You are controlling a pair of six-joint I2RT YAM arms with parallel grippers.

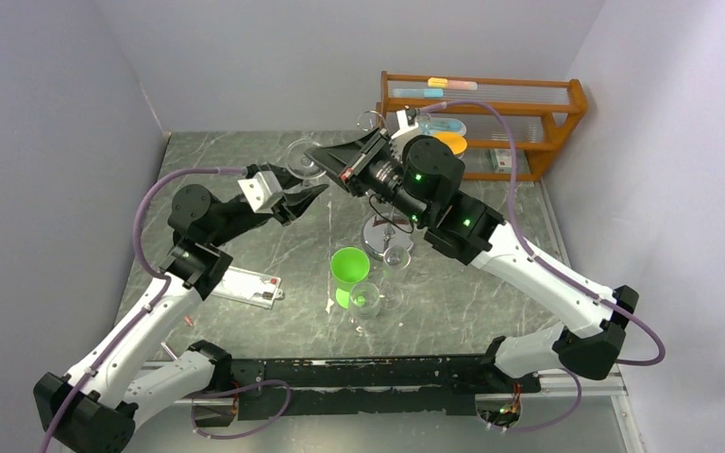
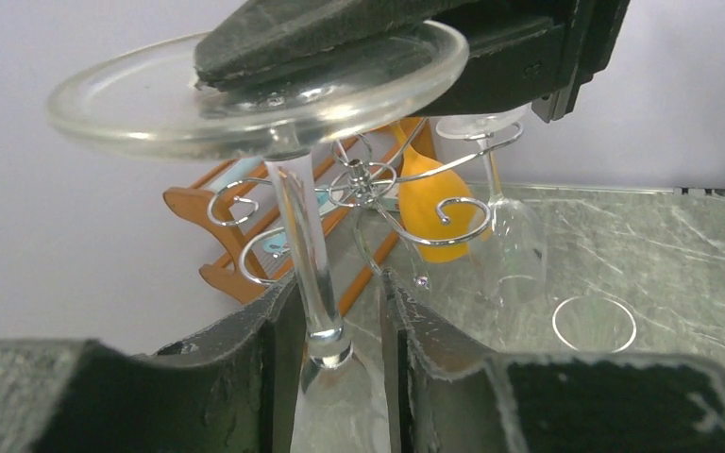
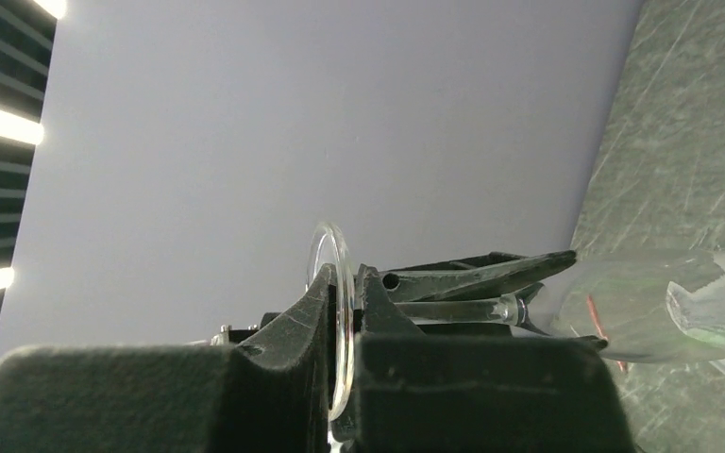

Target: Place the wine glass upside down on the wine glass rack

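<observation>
The wine glass [image 1: 299, 151] is held in the air, foot up in the left wrist view [image 2: 142, 104]. My right gripper [image 1: 328, 159] is shut on the rim of its round foot, seen edge-on between the fingers in the right wrist view [image 3: 340, 283]. My left gripper [image 1: 308, 196] is open, its fingers [image 2: 274, 377] on either side of the stem; the stem lies against one finger, with a gap to the other. The bowl [image 3: 642, 307] lies beyond. The chrome wine glass rack [image 2: 368, 184] stands behind with its scroll arms, and its disc base [image 1: 387, 233] shows under my right arm.
Another clear glass [image 2: 514, 236] hangs on the rack. A green cup [image 1: 349, 267] and a stemmed glass [image 1: 366, 302] stand at mid-table. A white flat item [image 1: 245, 286] lies to the left. The wooden shelf rack [image 1: 529, 113] with an orange object [image 1: 450, 142] stands at the back right.
</observation>
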